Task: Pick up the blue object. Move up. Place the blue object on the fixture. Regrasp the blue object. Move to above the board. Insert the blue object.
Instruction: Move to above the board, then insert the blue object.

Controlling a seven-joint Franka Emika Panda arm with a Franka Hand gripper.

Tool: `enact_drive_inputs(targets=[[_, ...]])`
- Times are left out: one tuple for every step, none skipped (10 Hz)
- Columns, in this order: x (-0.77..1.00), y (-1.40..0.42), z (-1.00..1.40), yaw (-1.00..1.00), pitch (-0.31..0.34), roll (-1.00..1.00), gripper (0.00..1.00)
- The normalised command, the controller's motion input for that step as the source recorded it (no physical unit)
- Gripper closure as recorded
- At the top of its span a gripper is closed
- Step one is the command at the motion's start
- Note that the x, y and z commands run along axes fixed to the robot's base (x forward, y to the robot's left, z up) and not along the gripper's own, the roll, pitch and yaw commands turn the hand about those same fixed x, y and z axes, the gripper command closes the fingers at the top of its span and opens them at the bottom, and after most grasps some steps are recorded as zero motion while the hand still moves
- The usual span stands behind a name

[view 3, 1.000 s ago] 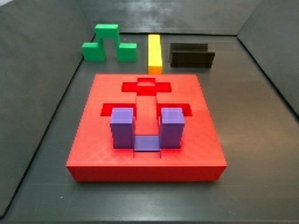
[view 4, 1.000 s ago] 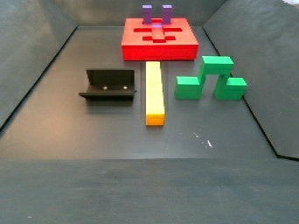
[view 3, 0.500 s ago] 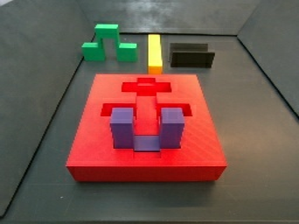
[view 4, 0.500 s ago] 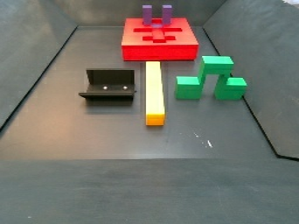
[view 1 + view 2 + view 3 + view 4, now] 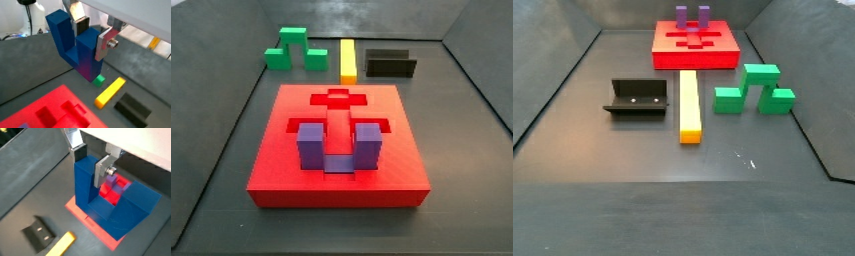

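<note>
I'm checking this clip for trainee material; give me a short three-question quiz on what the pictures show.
1. True or false: the pincer in both wrist views holds the blue block.
2. What sits in the red board? A) purple block B) green block C) yellow bar
3. Fill in: in a side view the black fixture stands beside the ___ bar.

Key: 1 true. 2 A, the purple block. 3 yellow; yellow bar.

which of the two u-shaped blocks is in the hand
The blue object, clamped between the hand's fingers in both wrist views; the purple block sits in the board.
</note>
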Motion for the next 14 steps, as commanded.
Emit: enact_drive_inputs(targets=[[-0.09, 0.02, 0.01, -0.09, 0.038, -1.00, 1.00], [-0.08, 0.03, 0.01, -0.07, 0.017, -0.84, 1.00], [-0.07, 0.03, 0.00, -0.03, -0.008, -0.52, 1.00], [-0.05, 0.01, 0.00, -0.02, -0.020, -0.33, 1.00], [-0.03, 0.01, 0.00, -0.02, -0.016, -0.20, 1.00], [0.03, 0.00, -0.01, 0.00, 0.000, 0.00, 1.00], [0.15, 0.07, -0.30, 0.00, -0.047, 0.00, 1.00], [0.52, 0.35, -0.70, 0.04, -0.190, -0.09, 1.00], [0.72, 0.35, -0.64, 0.03, -0.216, -0.08, 1.00], [0.76, 0.37, -0.63, 0.05, -0.226, -0.09, 1.00], [0.71, 0.37, -0.69, 0.08, -0.200, -0.10, 1.00], [0.55, 0.27, -0.79, 0.03, -0.156, -0.09, 1.00], [0.45, 0.19, -0.79, 0.00, -0.150, -0.11, 1.00], [0.37, 0.13, -0.79, 0.00, -0.143, -0.13, 1.00]])
